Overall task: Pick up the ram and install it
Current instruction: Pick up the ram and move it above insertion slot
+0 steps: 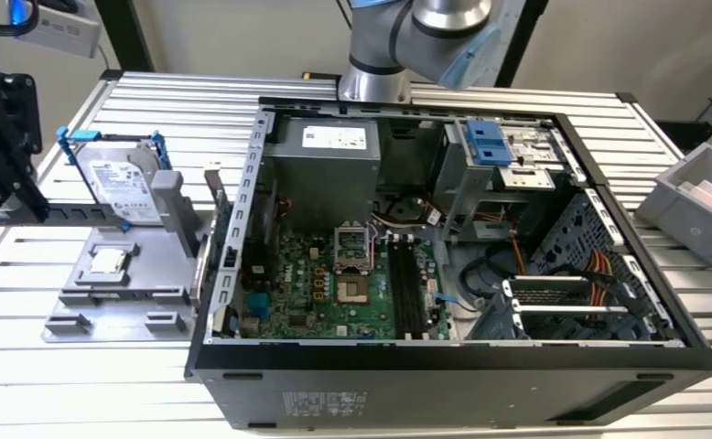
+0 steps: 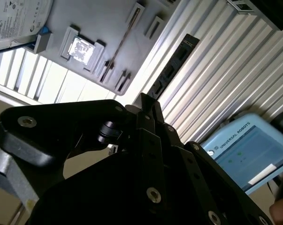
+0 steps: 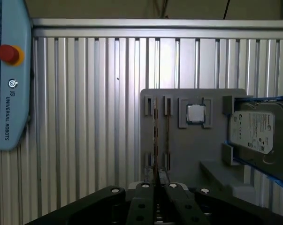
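while the ram is lifted out of the grey holder on the desk, my tool holds it up, pressed together and pinching it; the motherboard slots lie bare, so only install is left.

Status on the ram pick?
Claw shut, holding ram. Ram out of grey holder, picked. Stick between the fingers.
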